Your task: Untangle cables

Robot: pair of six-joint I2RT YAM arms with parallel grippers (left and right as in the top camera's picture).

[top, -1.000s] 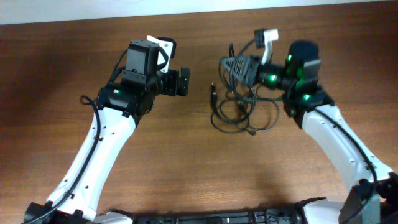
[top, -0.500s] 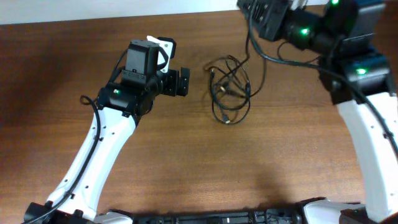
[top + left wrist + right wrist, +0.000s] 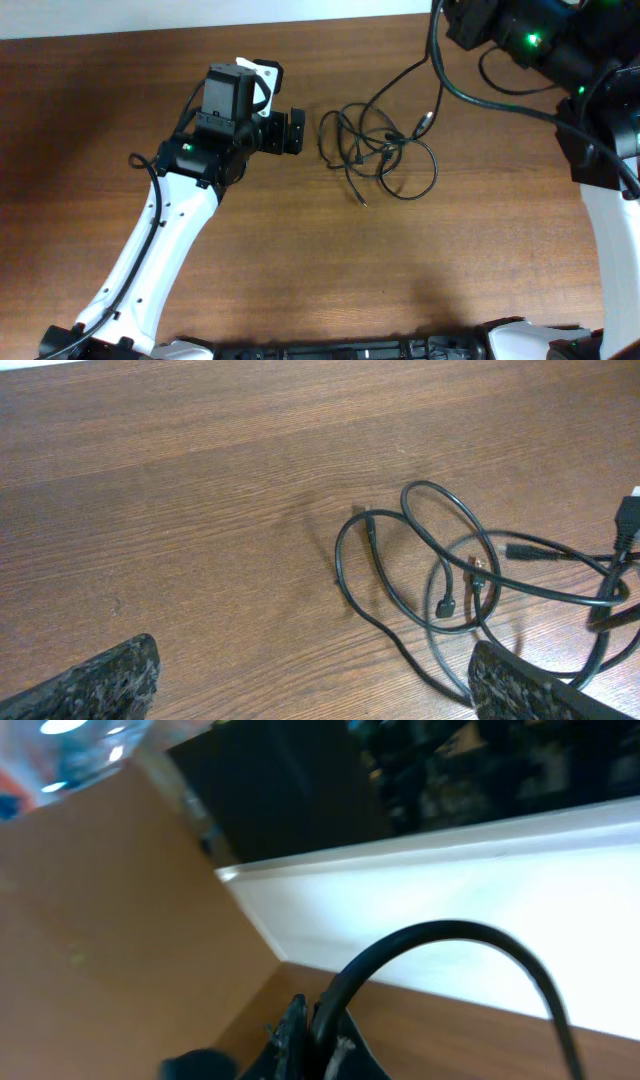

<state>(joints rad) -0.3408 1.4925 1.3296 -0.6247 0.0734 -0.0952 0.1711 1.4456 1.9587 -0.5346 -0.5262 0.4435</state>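
The cables (image 3: 380, 150) are thin black cords that lie looped together on the wooden table, just right of my left gripper (image 3: 297, 132). In the left wrist view the same cables (image 3: 470, 590) lie ahead and to the right, one loop appearing next to the right fingertip (image 3: 540, 690). My left gripper (image 3: 315, 695) is open and holds nothing. My right gripper (image 3: 452, 18) is raised at the table's far right edge, shut on one black cable (image 3: 450, 930). That cable arcs out from between the right gripper (image 3: 318, 1025) fingers, and a strand (image 3: 400, 80) trails down to the tangle.
The wooden table (image 3: 300, 260) ends at a white strip (image 3: 150, 15) along its far edge. Both white arms reach in from the near edge, the left arm (image 3: 160, 240) and the right arm (image 3: 610, 230). A small plug (image 3: 424, 122) lies at the tangle's right.
My right gripper has risen and pulled back to the far right with a cable in it. The tangle has been dragged and has spread into looser loops. The left arm has not moved.
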